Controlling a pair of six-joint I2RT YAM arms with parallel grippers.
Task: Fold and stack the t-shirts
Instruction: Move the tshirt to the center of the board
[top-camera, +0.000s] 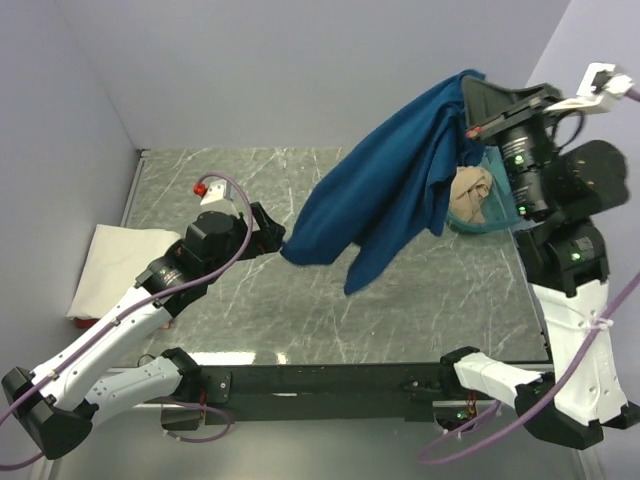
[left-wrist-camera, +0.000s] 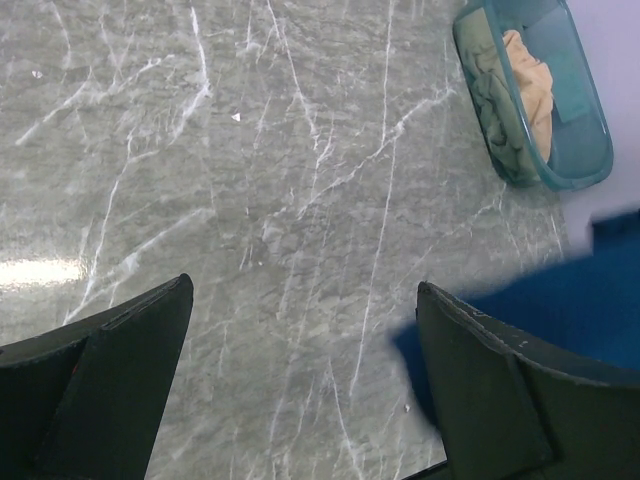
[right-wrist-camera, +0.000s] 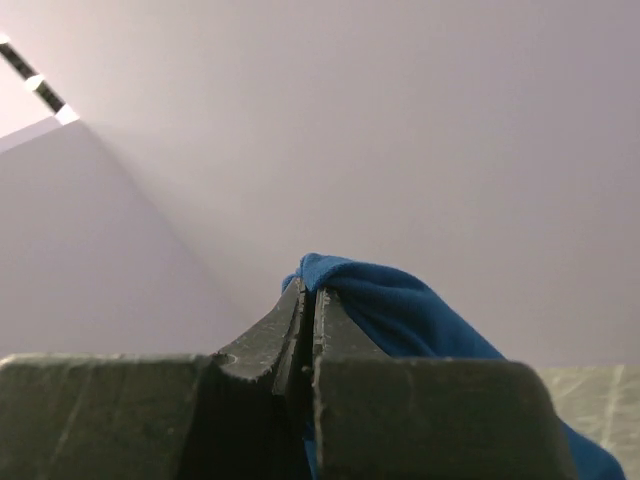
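Note:
The navy blue t-shirt (top-camera: 390, 180) hangs in the air, held high at the back right by my right gripper (top-camera: 474, 78), which is shut on its top edge (right-wrist-camera: 345, 280). The shirt's lower end drapes down toward my left gripper (top-camera: 278, 238), which is open; in the left wrist view the blue cloth (left-wrist-camera: 560, 310) lies just beside the right finger, not between the jaws. The cream-white t-shirt (top-camera: 115, 265) lies folded at the table's left edge. The tan-beige t-shirt (top-camera: 470, 195) sits bunched in the tub, also seen in the left wrist view (left-wrist-camera: 535, 85).
The teal translucent tub (top-camera: 490, 205) stands at the table's right side, partly behind the hanging shirt; it also shows in the left wrist view (left-wrist-camera: 570, 170). The grey marble tabletop (top-camera: 250, 300) is bounded by walls at the back and left.

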